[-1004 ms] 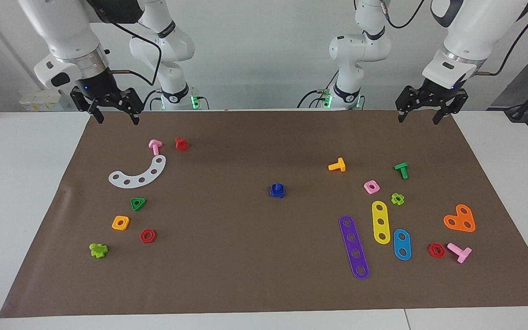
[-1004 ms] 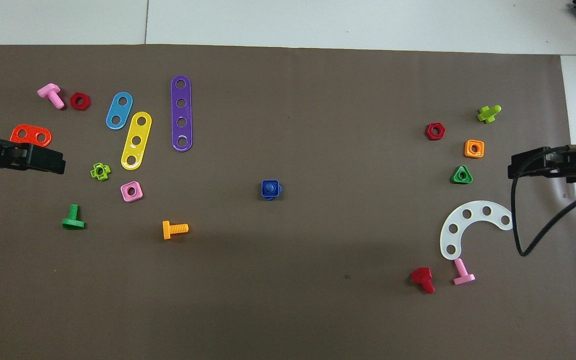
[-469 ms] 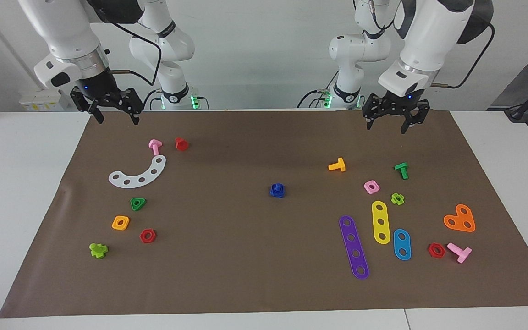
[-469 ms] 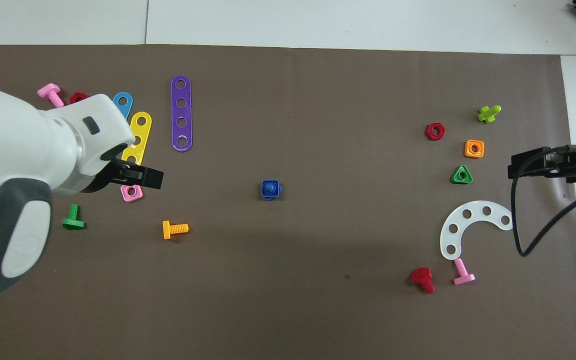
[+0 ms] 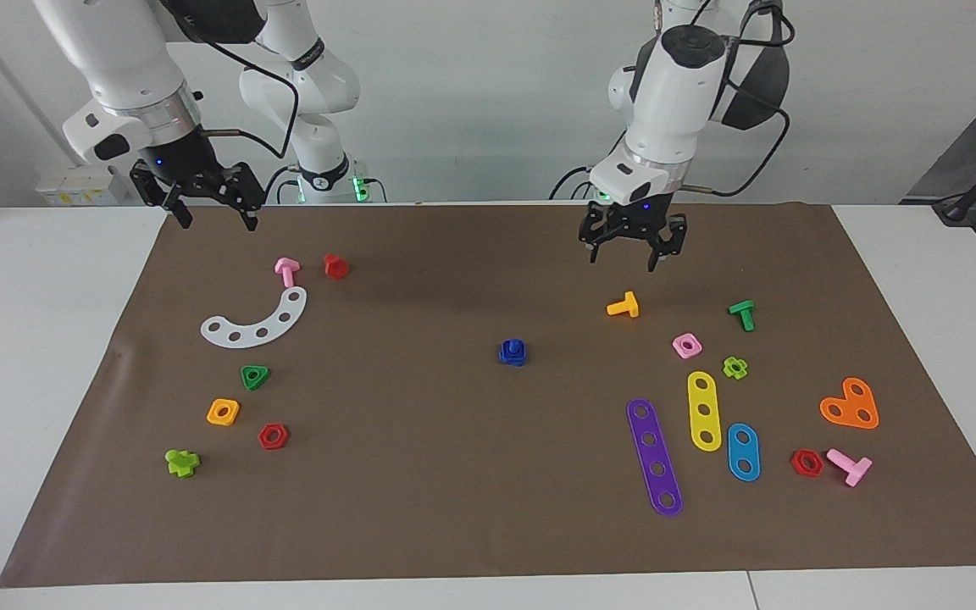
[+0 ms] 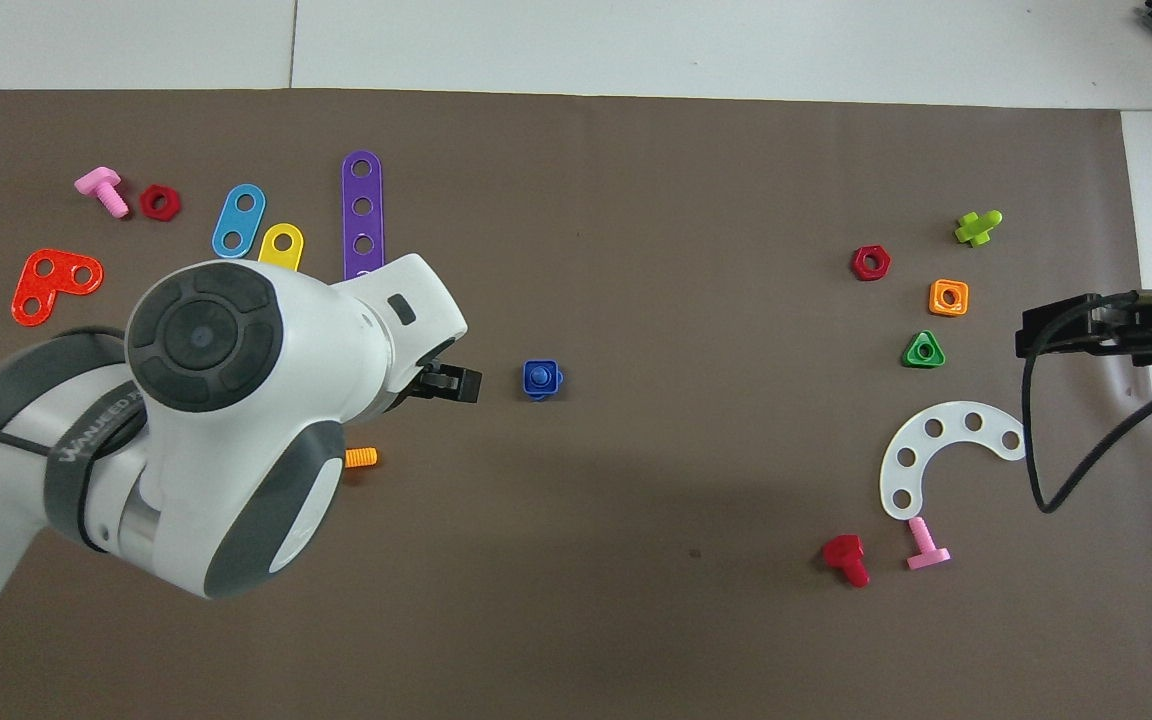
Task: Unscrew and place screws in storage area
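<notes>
One dark-blue bolt-and-nut assembly sits near the middle of the tabletop, well away from every edge and clear of the other toy parts. The left gripper hangs over the mat between the orange bolt and the blue assembly, jaws spread and empty. To do this reach well, it should centre over the blue assembly before descending, then pinch one part so the other can be turned. The right gripper waits high over its own end of the mat, jaws apart, holding nothing. Compared with a second ago, the left arm has swung in from its own end of the tabletop toward the centre.
</notes>
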